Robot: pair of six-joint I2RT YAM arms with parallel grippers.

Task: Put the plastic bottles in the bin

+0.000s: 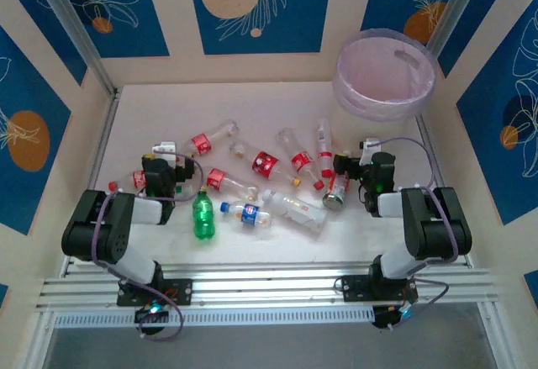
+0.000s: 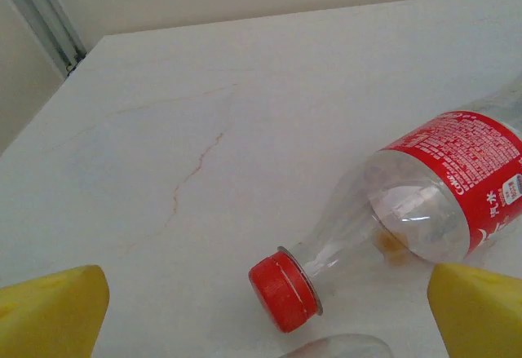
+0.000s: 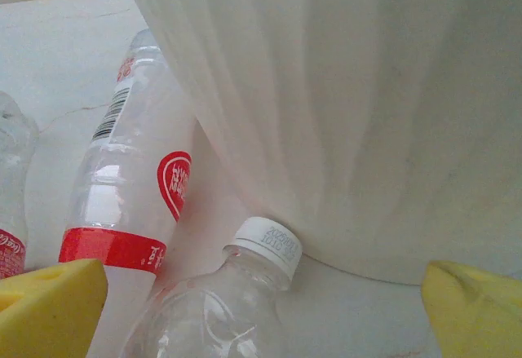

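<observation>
The left pincer (image 2: 263, 313) is spread wide, its yellow fingertips (image 2: 50, 313) at the two lower corners of the left wrist view, and it has hold of nothing. A red-capped bottle (image 2: 424, 203) with a red label lies on its side on the table (image 2: 245, 89), its cap towards the gap between the fingers and its body running away to the right, not touched by either finger. The right pincer (image 3: 261, 309) is just as wide open and also grips nothing. A clear white-capped bottle (image 3: 236, 301) lies between its fingers, cap pointing ahead at the foot of the bin (image 3: 351, 113), whose pale ribbed wall rises right behind it; whether cap and wall touch I cannot tell. To the left of that lies a tall bottle (image 3: 122, 203) with a red band and a red mark on its label. From above, the bin stands at the far right of the table, by the back wall, and all the bottles lie outside it, most scattered across the middle between the two arms and one on the outer side of the left gripper. Among them are a green bottle (image 1: 203, 215) and, just beside it, a blue-labelled bottle (image 1: 248, 213) nearest the arms' bases, with several red-labelled bottles (image 1: 265, 165) farther back.
</observation>
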